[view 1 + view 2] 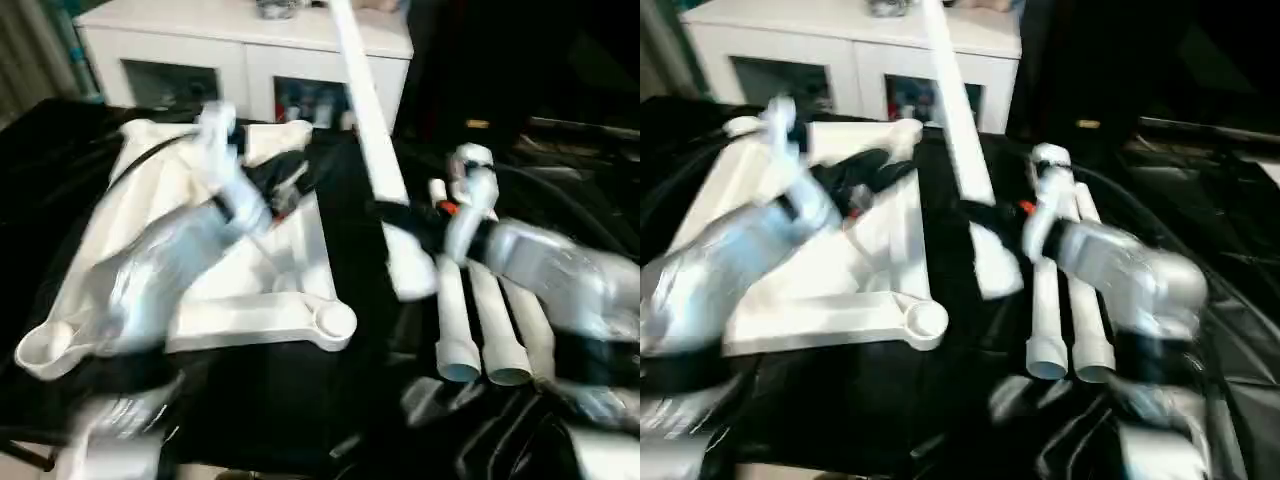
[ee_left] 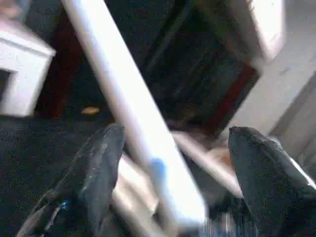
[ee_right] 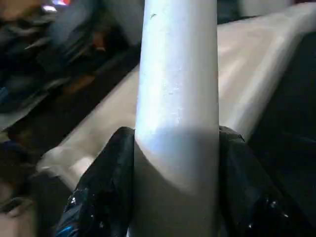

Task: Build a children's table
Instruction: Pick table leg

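Holding one long white leg (image 1: 372, 130) in our right tool (image 3: 175, 163), we have both black fingers pressed on its sides, so it is clamped tight. Our left tool (image 2: 173, 177) has its fingers wide apart with nothing in them, and the leg passes ahead of them without touching.

The tabletop (image 1: 290, 310) lies upside down on the black bench (image 1: 360, 420), ribs up, with a round socket (image 1: 333, 322) at the near corner. Three more legs (image 1: 490, 330) lie side by side near our right arm.

What could go wrong? We think the leg may swing and miss a socket, because we grip it close to its low end and the long top part is heavy. It could also bump the white cabinet (image 1: 250, 50) behind.

The held leg's long line runs from its low end over the bench up and away toward the cabinet, leaning a bit left.
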